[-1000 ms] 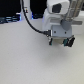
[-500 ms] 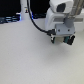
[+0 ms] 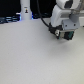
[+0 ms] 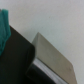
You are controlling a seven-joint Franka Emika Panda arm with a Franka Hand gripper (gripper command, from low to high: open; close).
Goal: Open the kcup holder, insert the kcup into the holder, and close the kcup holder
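A white bottle-like post (image 3: 25, 10) stands at the worktop's (image 3: 30, 55) far edge. Toward the exterior view's right, the Panda arm (image 3: 62, 15) reaches down, its green-padded gripper (image 3: 65, 35) against the black kcup holder (image 4: 20, 60); jaw opening is not discernible.

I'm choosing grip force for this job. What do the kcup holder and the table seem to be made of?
The kcup holder looks like hard black plastic, matte, with a smooth pale grey panel that has crisp edges; plastic or metal, I cannot tell. The table looks like a smooth, matte white surface, probably laminate.
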